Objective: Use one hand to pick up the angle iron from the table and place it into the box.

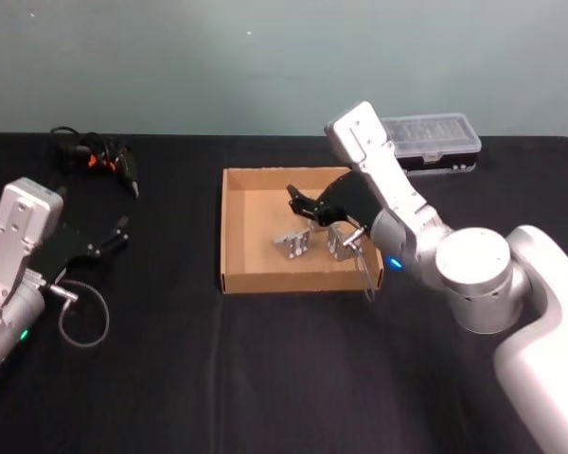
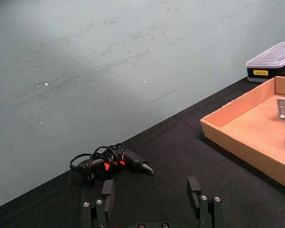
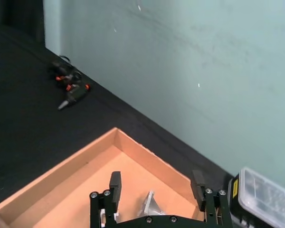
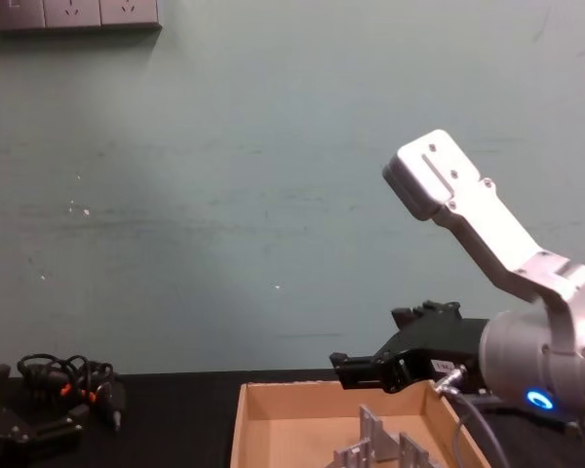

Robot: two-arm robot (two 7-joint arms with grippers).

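Looming large at the head view's 4 o'clock corner, the right arm is reaching toward 11 o'clock, and its hand (image 1: 314,210) is hanging over the tan box (image 1: 235,232) with its black fingers (image 3: 115,182) spread wide apart and gripping nothing. Directly beneath it, three angle iron pieces are lying on the box floor: one (image 1: 292,244) near the middle, another just beside it toward 3 o'clock, close to the right wall, and a third between and just behind them. None is touching the fingers, so the placing appears to be done for these.

Each bracket is looking like stiff bare metal, likely dense for its bulk and slick on its flat faces, so I would judge the upright flange the best place to pinch, squarely across its thickness. It is not fragile, though dropping it could dent the cardboard.

At 9 o'clock the left hand (image 1: 104,242) is resting low over the black surface (image 1: 265,378), its fingers (image 2: 107,192) also open and empty. A cabled tool with orange marks (image 1: 102,159) is lying at 10 o'clock, and a clear-lidded organiser case (image 1: 435,140) is sitting just beyond the box at 1 o'clock. The box walls are the only things crowding a reach inside.
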